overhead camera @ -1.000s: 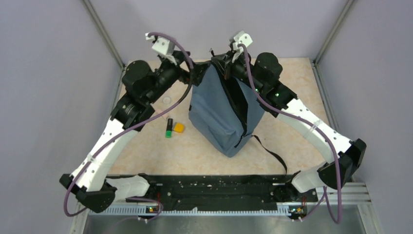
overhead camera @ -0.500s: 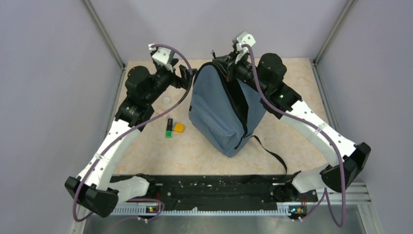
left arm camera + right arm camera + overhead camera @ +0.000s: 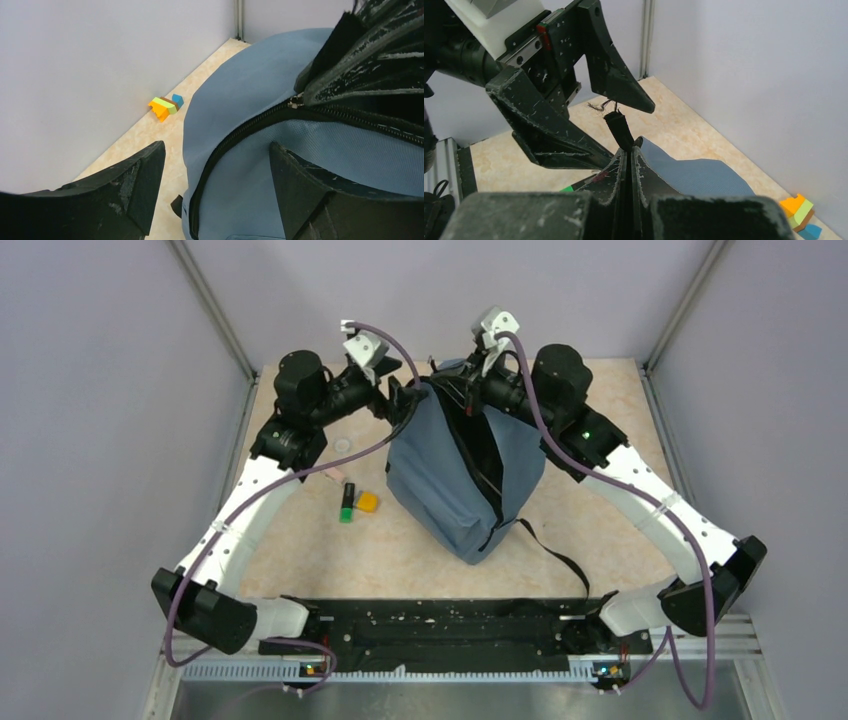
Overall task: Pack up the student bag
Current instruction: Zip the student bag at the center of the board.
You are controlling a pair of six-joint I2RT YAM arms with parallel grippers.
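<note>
The student bag [image 3: 450, 475], a grey-blue backpack with black zippers, stands upright in the middle of the table. My right gripper [image 3: 458, 392] is shut on the black loop strap [image 3: 620, 131] at the bag's top and holds it up; its fingertips [image 3: 629, 150] are pressed together in the right wrist view. My left gripper [image 3: 408, 398] is open just left of the bag's top. In the left wrist view its jaws [image 3: 217, 146] stand wide apart over the bag's fabric [image 3: 300, 155] and a closed zipper [image 3: 235, 140]. It holds nothing.
A green and black marker [image 3: 347, 502], an orange block [image 3: 368, 502], a pinkish piece [image 3: 333, 475] and a clear round lid [image 3: 343, 446] lie left of the bag. Coloured blocks [image 3: 165, 106] sit by the back wall. A black strap [image 3: 555, 550] trails toward the front right.
My left arm has come down, bringing its open gripper to the bag's top. The right gripper has stayed shut on the strap, and the bag's top has shifted slightly.
</note>
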